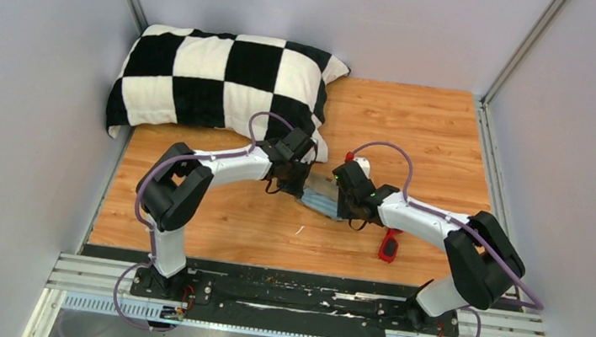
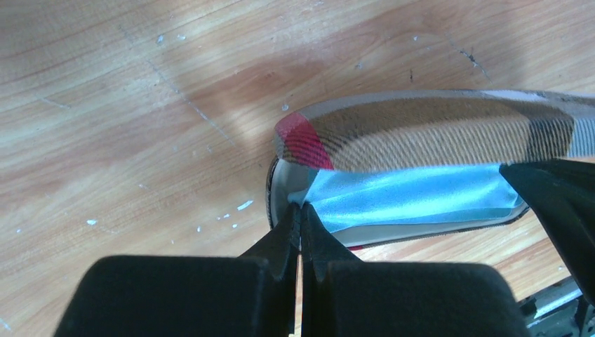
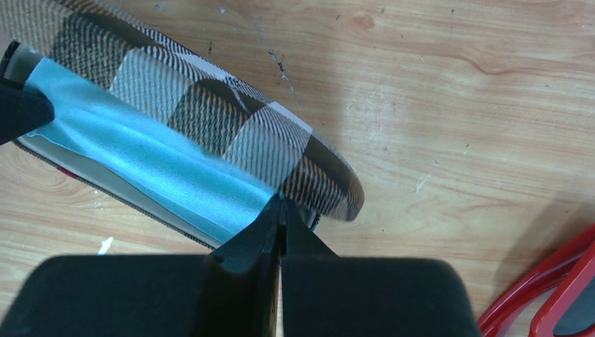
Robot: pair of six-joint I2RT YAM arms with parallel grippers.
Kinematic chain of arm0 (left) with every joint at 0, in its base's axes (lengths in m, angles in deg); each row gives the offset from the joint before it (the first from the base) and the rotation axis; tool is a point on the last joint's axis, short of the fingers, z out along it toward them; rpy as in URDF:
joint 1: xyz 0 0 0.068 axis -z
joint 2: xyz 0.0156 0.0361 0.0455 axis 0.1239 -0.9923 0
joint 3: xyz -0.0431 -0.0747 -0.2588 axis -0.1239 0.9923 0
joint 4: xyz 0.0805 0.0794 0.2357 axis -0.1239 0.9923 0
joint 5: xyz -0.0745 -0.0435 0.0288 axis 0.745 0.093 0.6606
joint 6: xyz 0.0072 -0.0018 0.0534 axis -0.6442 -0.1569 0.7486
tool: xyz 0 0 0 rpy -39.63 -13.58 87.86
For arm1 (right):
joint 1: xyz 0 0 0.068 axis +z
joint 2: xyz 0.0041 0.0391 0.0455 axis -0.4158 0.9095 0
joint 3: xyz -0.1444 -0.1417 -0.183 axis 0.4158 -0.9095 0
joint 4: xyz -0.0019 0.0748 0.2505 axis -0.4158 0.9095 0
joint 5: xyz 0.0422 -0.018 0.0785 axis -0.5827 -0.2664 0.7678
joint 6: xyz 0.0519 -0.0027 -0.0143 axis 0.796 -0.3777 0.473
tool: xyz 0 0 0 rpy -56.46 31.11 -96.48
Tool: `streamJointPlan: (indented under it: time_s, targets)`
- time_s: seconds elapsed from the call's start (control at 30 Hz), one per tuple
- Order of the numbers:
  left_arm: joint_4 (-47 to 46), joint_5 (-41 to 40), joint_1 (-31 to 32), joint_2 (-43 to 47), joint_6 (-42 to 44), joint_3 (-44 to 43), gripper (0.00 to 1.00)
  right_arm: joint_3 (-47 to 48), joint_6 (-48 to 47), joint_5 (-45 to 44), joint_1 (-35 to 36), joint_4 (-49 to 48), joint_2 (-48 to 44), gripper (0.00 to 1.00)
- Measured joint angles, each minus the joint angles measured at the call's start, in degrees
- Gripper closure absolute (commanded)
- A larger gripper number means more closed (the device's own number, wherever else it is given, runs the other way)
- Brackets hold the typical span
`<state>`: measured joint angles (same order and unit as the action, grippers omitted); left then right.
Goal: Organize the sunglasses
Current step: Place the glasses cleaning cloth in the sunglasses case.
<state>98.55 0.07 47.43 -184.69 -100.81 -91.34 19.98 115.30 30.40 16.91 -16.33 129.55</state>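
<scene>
Sunglasses (image 1: 388, 247) right of case (image 1: 321, 198): prob light, slick, fragile; grab at bridge. L gripper (image 2: 300, 223), R gripper (image 3: 281, 212) closed, pinching cloth (image 2: 414, 196) ends.

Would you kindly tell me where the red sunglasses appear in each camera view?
Top external: sunglasses lower right of centre.
Left wrist: not in view.
Right wrist: bottom right corner.
Shared landmark: plaid case with blue cloth.

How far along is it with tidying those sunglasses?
The plaid case lies open. Both the left fingers and the right fingers are shut on the blue cloth inside it, one at each end. The red sunglasses lie outside on the table, not yet put away.
</scene>
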Motion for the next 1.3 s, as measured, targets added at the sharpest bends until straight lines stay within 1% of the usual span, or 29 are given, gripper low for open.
streamJointPlan:
  time_s: [0.17,0.47,0.5,0.53,0.6,0.63,0.73,1.03,1.3]
  targets:
    - [-0.7,-0.9,0.0,2.6,-0.9,2.2,1.00,0.0,0.0,0.1,0.0,-0.6,0.0,1.00]
    - [-1.6,-0.9,0.0,2.8,-1.6,2.9,1.00,0.0,0.0,0.5,0.0,-0.6,0.0,1.00]
    - [-1.5,-0.9,0.0,2.8,-1.6,2.9,0.95,0.0,0.0,0.5,0.0,-0.6,0.0,0.97]
    - [-1.5,-0.9,0.0,2.8,-1.7,2.9,0.87,0.0,0.0,0.5,0.0,-0.6,0.0,0.95]
    - [-1.5,-1.1,0.0,2.8,-1.7,2.9,0.76,0.0,0.0,0.5,0.0,-0.6,0.0,0.94]
    - [-1.4,-1.3,0.0,2.8,-1.6,2.9,0.73,0.0,0.0,0.4,0.0,-0.5,0.0,0.94]
    - [-1.0,-1.9,0.0,2.8,-2.2,2.9,0.67,0.0,-0.1,0.4,0.0,-0.4,0.1,0.92]
    - [-1.6,-2.6,0.2,2.9,-2.8,3.2,0.65,0.1,-0.1,0.4,0.5,-0.5,0.1,0.84]
    - [-2.0,-4.1,0.3,6.1,-3.2,6.3,0.65,1.1,-0.2,0.0,1.4,0.3,-0.4,0.73]
